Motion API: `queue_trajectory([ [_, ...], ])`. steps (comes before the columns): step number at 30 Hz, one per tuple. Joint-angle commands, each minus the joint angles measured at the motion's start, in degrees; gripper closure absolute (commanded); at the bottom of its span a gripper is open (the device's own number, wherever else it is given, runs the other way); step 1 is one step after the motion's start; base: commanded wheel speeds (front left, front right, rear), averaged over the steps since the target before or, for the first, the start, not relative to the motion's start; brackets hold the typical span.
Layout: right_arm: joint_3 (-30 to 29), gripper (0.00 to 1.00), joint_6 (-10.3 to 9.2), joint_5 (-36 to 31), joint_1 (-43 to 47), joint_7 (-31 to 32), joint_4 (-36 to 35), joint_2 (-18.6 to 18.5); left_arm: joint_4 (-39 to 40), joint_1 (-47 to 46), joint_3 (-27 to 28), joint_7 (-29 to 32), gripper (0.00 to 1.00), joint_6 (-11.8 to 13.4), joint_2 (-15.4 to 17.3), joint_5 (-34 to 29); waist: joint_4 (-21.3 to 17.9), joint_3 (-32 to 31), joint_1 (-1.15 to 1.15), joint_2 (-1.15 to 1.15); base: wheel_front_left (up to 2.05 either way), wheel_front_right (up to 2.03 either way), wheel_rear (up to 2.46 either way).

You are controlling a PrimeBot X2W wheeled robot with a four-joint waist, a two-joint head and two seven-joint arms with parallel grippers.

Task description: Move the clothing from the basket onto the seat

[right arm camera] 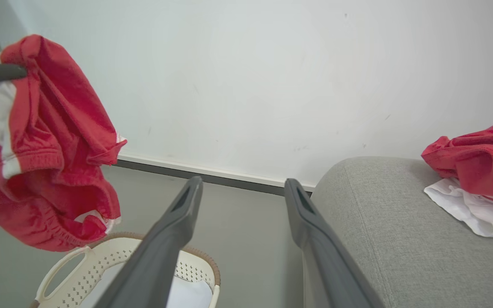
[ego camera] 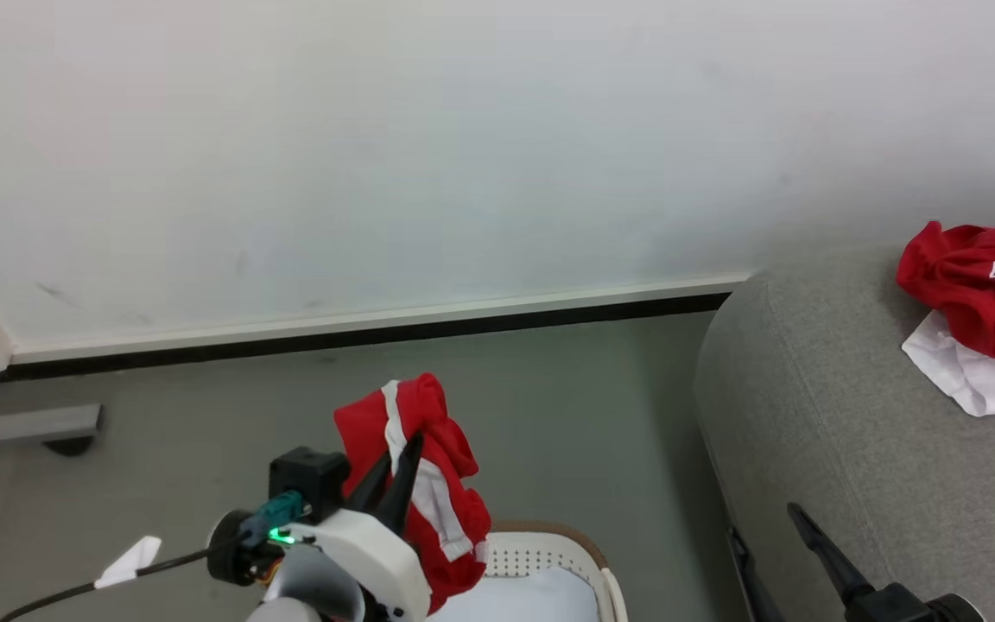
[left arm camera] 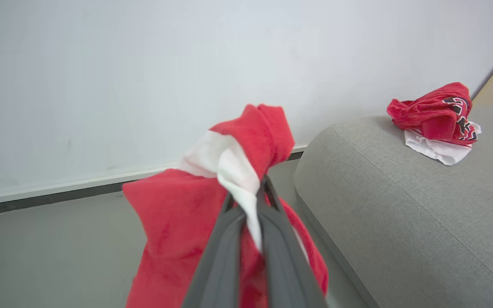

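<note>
**Held garment.** We see red shorts [ego camera: 450, 466] with a white side stripe and a gathered waistband hanging above the basket [ego camera: 549, 529], clear of its rim. The left gripper [ego camera: 402, 451] has its fingers pinched together on a fold of this cloth. In the head view the pale wrist housing hides the garment's lower left part. In the left wrist view the fingers [left arm camera: 229, 239] cover its middle.

**Placed garment.** A red jersey [ego camera: 964, 281] lies crumpled on the grey sofa [ego camera: 852, 449], with white fabric [ego camera: 968, 380] spread beneath it. The frame edge cuts it off at the right. Its black-and-white lettering is folded and partly cropped, so we cannot read it.

**Basket.** The bottom edge cuts off the white perforated wall and brown rim. A plain white cloth [ego camera: 541, 596] shows inside. We cannot see the basket's floor.

**Right gripper.** The right gripper [ego camera: 761, 523] is beside the sofa's rounded end. Its fingers are spread wide with nothing between them.

**Surroundings.** A white wall [ego camera: 497, 130], a dark skirting strip and a grey floor lie behind.
</note>
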State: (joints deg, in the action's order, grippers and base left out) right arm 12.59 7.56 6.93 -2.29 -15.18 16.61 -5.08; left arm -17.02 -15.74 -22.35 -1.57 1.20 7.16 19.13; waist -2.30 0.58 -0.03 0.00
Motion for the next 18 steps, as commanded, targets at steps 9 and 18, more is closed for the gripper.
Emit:
queue_trajectory([
  [9, 7.3, 0.0, -0.15, 2.4, 2.3, 0.0, -6.2, -4.4, 16.8, 6.1, 0.5, 7.7, 1.0, 3.4, 4.0, 0.0, -0.8, -2.2, 0.03, 0.0, 0.0, 0.0, 0.0],
  [18, 21.4, 0.0, -0.15, 8.3, -1.6, 0.1, -10.1, -12.6, 22.3, 7.0, -0.5, 10.4, 1.0, 4.1, 4.7, -0.1, -0.7, -2.2, 0.03, 0.0, 0.0, 0.0, 0.0],
])
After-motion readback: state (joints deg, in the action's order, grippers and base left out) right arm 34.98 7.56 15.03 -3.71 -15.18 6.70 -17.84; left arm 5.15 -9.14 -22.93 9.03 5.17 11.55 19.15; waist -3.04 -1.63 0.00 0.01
